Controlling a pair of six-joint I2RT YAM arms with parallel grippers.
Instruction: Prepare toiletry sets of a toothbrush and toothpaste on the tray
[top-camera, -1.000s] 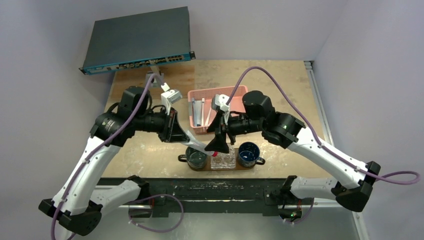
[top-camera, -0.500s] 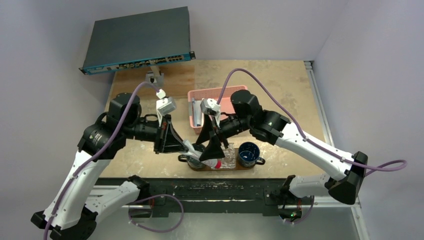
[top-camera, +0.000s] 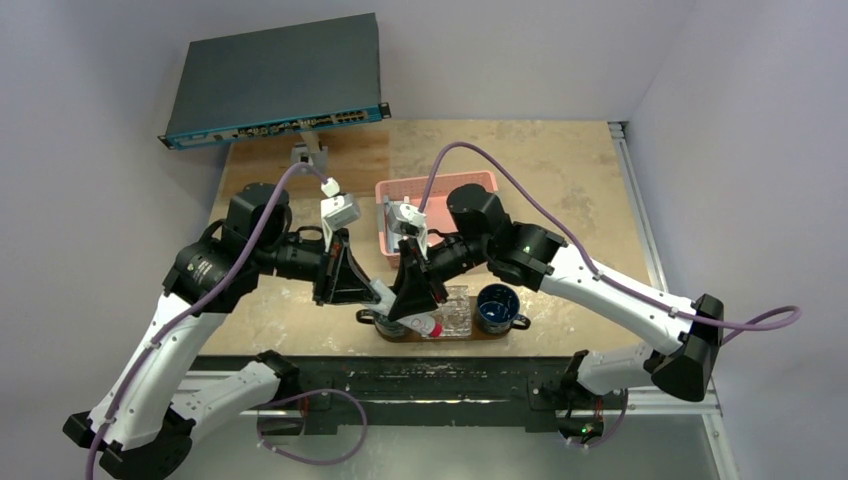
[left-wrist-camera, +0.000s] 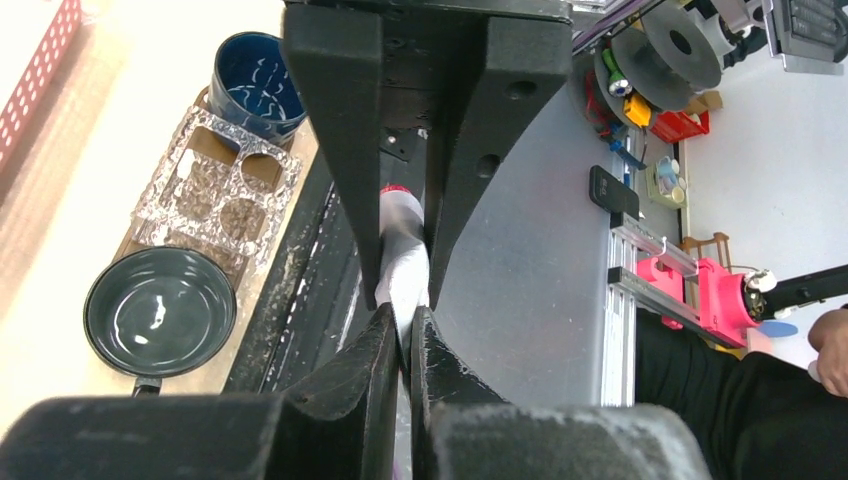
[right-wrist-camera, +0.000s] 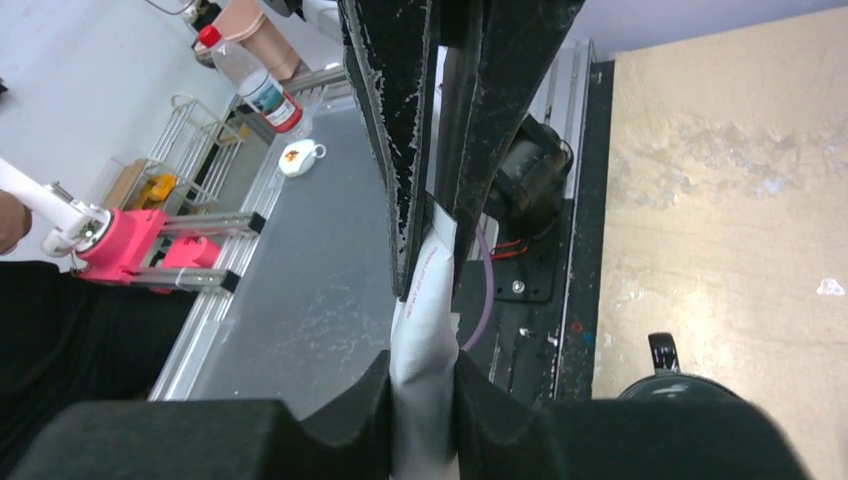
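The tube (top-camera: 428, 326) is held in the air by both arms, red cap toward the near side. In the top view it lies over the tray's (top-camera: 492, 336) near edge, left of its middle. The left wrist view puts the tube (left-wrist-camera: 403, 255) against the black rail just on the tray's near side, so how high it hangs I cannot tell.

The left gripper (top-camera: 378, 294) is clamped on the tube's flat tail, its fingers (left-wrist-camera: 375, 350) pressed nearly together. The right gripper (top-camera: 420, 312) is closed on the tube's body nearer the cap, and its own view shows both pads (right-wrist-camera: 375, 385) tight against the white tube (right-wrist-camera: 425, 300). The two grippers meet nose to nose above the tray's left half.

On the tray, a clear holder (top-camera: 456, 312) stands at the middle. A blue mug (top-camera: 497, 307) sits at the tray's right end and a grey mug (left-wrist-camera: 160, 310) at its left end, largely hidden from above by the grippers.

A pink basket (top-camera: 470, 181) sits beyond the tray. A slim grey item (top-camera: 388, 224) lies along its left side; what it is cannot be made out. Far beyond the tray, to the left, is a dark box (top-camera: 275, 80).
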